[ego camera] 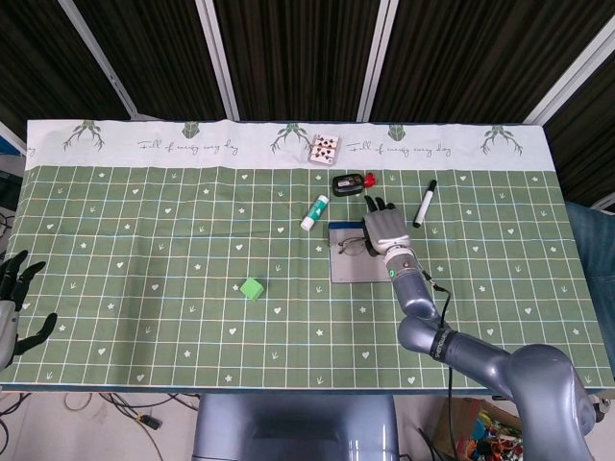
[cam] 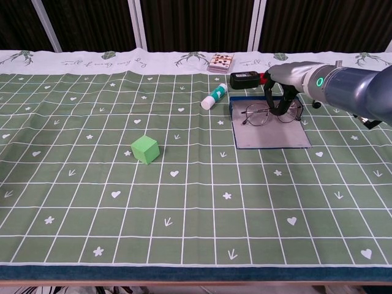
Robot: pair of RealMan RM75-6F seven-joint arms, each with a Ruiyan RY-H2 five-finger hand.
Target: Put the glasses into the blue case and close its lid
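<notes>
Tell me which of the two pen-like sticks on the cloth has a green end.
The white glue stick left of the blue case; the marker right of the right hand is black-capped.

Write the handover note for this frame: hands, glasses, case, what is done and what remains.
Right hand: fingers curled around the bridge of the glasses, apparently gripping them.
Left hand: at the table's near-left edge, holding nothing, fingers apart.
Blue case: open and flat on the cloth; the glasses are over its far part, under the right hand.
Done: glasses at the case.
Left: seat them, release, close the lid.
</notes>
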